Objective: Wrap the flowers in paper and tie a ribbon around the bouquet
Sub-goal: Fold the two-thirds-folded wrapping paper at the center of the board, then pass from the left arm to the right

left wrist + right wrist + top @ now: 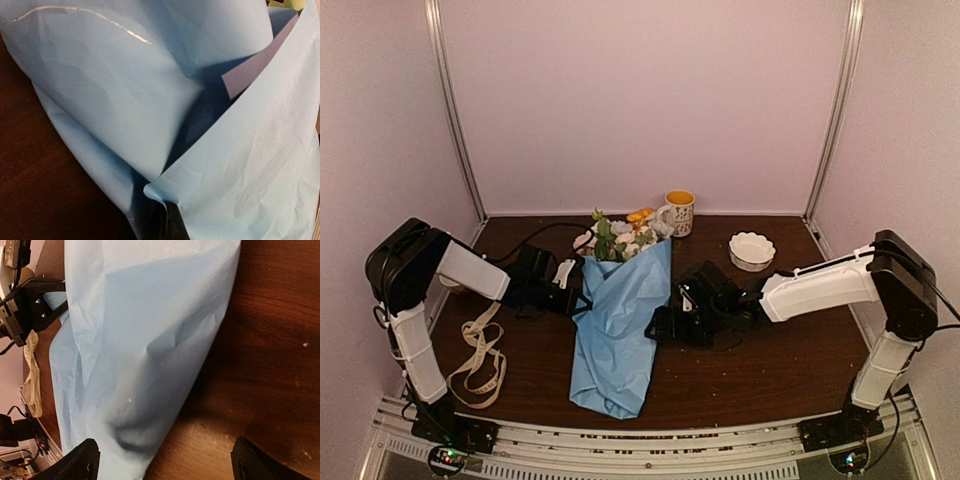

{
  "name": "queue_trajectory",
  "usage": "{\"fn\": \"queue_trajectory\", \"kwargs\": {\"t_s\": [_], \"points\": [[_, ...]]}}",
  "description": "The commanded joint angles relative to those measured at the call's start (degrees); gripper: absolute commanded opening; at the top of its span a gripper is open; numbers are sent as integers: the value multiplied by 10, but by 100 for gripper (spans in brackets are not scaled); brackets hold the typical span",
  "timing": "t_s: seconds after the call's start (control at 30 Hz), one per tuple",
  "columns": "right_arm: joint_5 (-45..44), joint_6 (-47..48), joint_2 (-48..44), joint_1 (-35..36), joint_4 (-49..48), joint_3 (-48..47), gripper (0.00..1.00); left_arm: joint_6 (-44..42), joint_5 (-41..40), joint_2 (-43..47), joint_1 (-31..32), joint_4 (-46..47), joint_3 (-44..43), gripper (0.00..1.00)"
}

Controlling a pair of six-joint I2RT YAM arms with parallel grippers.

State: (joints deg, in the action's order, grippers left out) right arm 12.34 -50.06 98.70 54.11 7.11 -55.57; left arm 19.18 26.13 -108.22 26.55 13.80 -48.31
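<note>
The paper [620, 320] is light blue, darker in its shaded folds. The flowers [620, 238] are white, pale pink and orange, with green leaves. The ribbon [480, 360] is cream, the tabletop [770, 350] dark brown.

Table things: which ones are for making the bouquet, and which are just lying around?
For the job: flowers, paper, ribbon.
Just lying about: mug, white bowl.

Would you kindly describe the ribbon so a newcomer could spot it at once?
Look at the table, near its left edge, beside the left arm. Between that arm and the blue paper lies the ribbon. It is the only thin cream strip, lying in loose loops.
</note>
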Motion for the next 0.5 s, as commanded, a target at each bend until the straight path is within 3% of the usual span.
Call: {"fn": "queue_trajectory", "kwargs": {"t_s": [0.0, 0.33, 0.4, 0.47], "points": [[83, -72, 51, -18, -170, 3, 92, -3, -12, -35, -7, -18, 12, 0], [133, -160, 135, -22, -314, -36, 76, 33, 6, -52, -8, 24, 33, 0], [133, -163, 147, -22, -312, -46, 67, 35, 12, -62, -9, 30, 36, 0], [132, -167, 155, -23, -310, -48, 49, 37, 16, -67, -8, 36, 41, 0]]}}
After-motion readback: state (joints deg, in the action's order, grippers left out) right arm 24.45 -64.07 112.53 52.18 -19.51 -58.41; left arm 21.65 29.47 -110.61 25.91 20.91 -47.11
